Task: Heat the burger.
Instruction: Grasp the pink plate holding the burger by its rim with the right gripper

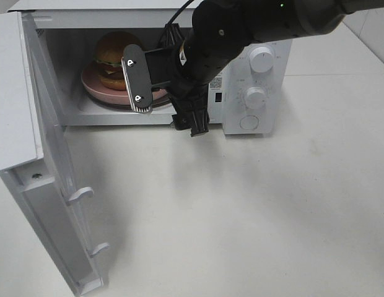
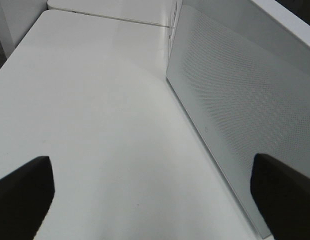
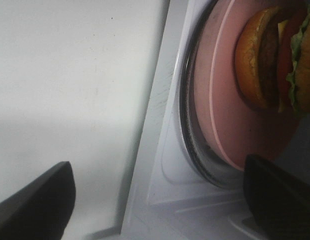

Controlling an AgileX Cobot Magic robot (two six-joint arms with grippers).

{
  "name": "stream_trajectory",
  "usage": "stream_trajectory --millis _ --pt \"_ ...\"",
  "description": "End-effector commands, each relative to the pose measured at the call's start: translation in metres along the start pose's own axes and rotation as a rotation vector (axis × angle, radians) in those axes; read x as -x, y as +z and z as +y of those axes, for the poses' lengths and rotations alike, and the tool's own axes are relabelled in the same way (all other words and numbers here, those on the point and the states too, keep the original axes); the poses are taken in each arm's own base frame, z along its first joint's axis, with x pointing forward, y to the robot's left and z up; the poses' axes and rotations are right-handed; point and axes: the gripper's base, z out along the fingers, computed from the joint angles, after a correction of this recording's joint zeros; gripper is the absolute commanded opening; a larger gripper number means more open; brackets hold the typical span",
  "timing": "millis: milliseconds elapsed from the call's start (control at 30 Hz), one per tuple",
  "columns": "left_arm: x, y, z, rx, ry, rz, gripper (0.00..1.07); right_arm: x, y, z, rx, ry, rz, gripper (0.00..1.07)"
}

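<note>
Pink plate [image 1: 93, 86] w/ burger [image 1: 113, 59] sat inside microwave [image 1: 254, 124], on glass turntable [image 3: 192, 145]. Right gripper [image 1: 164, 93] at cavity mouth, jaws spread, holding nothing. Left gripper [image 2: 155, 192] also spread, empty, beside open door [image 1: 49, 185]. Judged step: move right gripper further left to plate, then close jaws there to adjust it.

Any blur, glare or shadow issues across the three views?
Exterior high: sharp, even light, soft arm shadow on the table, no glare. Left wrist: microwave door clear, left tool's fingers dark blurred blobs. Right wrist: close and soft; burger and pink plate slightly blurred, cavity dim.
</note>
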Motion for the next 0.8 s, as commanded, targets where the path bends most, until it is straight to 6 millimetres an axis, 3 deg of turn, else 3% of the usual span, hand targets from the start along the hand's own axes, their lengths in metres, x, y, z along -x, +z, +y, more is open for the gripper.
stream_trajectory --millis 33,333,800 --pt "-0.001 -0.003 -0.001 -0.006 0.0 -0.023 1.0 0.003 0.012 -0.003 0.002 0.009 0.0 0.88" --pt "-0.001 -0.003 -0.001 -0.006 0.0 -0.023 1.0 0.009 0.048 -0.006 0.017 0.026 0.004 0.86" --pt "-0.001 -0.003 -0.001 -0.006 0.0 -0.023 1.0 0.009 0.078 -0.025 -0.006 0.068 0.012 0.85"
